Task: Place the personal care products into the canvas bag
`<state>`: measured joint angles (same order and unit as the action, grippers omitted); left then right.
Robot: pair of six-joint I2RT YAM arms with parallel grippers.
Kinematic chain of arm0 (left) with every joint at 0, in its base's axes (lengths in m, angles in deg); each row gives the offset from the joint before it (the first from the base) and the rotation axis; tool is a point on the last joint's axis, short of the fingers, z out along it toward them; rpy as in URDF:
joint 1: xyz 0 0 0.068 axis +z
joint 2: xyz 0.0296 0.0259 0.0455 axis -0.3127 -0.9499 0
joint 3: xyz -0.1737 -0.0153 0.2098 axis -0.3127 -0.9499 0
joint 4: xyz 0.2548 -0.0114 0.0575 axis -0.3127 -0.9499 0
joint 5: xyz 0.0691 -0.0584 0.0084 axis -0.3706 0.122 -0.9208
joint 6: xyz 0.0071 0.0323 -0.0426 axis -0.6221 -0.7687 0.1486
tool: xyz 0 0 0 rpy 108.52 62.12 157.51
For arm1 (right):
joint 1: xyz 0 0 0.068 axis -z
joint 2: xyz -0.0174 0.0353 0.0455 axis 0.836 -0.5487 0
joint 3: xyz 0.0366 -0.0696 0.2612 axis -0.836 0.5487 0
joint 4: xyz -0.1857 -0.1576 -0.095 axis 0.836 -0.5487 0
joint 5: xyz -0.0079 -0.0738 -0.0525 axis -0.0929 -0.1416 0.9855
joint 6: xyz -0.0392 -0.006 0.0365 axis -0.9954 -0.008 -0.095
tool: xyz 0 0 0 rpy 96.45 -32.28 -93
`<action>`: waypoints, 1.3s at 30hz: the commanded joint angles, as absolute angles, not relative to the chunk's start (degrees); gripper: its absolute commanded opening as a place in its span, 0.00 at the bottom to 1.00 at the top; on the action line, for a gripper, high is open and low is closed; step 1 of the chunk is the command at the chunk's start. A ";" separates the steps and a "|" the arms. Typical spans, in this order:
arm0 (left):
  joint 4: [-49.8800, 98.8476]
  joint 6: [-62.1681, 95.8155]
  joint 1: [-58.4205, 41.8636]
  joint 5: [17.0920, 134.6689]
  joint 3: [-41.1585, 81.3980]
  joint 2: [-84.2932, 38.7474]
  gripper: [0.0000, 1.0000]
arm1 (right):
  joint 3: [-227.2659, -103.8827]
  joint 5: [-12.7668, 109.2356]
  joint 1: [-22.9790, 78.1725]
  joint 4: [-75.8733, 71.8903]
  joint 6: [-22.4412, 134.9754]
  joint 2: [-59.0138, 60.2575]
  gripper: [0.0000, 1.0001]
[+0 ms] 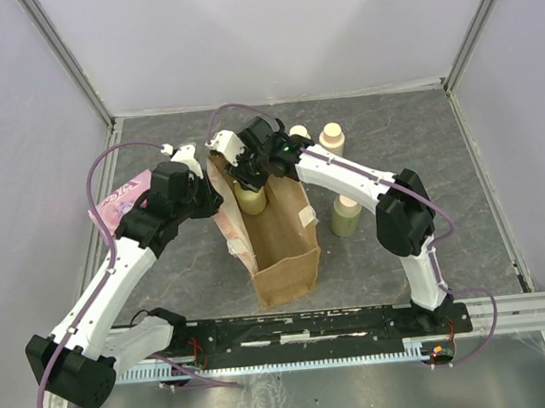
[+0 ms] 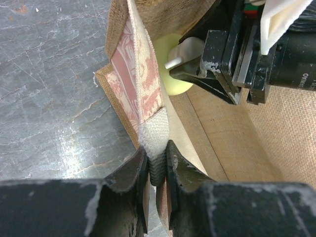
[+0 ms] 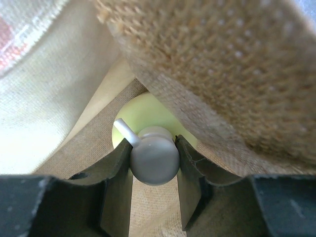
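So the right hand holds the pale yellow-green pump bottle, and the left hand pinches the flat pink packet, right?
No. The left wrist view shows the left hand pinching the pinkish-white handle of the tall tan canvas bag, not the flat pink packet. The right hand does hold the pale yellow-green pump bottle.

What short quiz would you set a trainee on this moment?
1. True or false: the right fingers grip the pump bottle by its pump head.
2. The left fingers clamp: A) the canvas bag at its edge, B) a loose bottle, C) nothing.
3. Fill in: in the top view, the pink packet lies to the bag's ____.
Key: 1 true; 2 A; 3 left.
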<state>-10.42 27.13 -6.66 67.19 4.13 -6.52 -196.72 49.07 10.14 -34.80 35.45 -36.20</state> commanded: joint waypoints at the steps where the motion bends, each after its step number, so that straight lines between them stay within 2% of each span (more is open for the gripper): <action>1: -11.22 26.75 -6.95 69.11 4.19 -6.89 0.15 | -197.72 51.70 11.64 -24.04 34.94 -35.90 0.05; 4: -11.00 26.48 -6.90 69.19 4.18 -7.13 0.15 | -197.35 53.03 11.67 -24.32 35.08 -35.83 0.19; 9: -10.29 26.35 -6.94 69.11 4.20 -7.43 0.15 | -197.75 56.45 11.63 -24.71 36.78 -34.01 0.50; 13: -9.75 26.03 -6.87 68.78 4.19 -7.58 0.16 | -200.22 55.20 11.64 -30.07 38.05 -31.54 0.70; 18: -8.35 25.75 -6.88 68.33 3.15 -7.80 0.15 | -201.02 47.40 11.64 -37.77 36.96 -27.18 0.85; 25: -8.27 24.85 -6.91 67.97 3.44 -8.40 0.15 | -202.95 44.50 12.21 -45.05 37.53 -21.46 0.97; 30: -8.11 24.67 -6.89 68.14 3.70 -8.88 0.16 | -208.93 46.95 20.03 -46.49 46.86 -21.18 1.00; 33: -8.12 24.67 -6.89 68.23 3.70 -8.84 0.16 | -218.61 51.84 26.10 -53.00 50.10 -25.48 1.00; 37: -8.10 24.66 -6.91 67.89 3.87 -8.72 0.15 | -238.82 60.24 30.16 -67.44 51.86 -35.58 1.00; 39: -8.16 24.67 -6.90 67.71 3.93 -8.66 0.16 | -241.91 62.01 31.59 -69.87 52.67 -37.91 1.00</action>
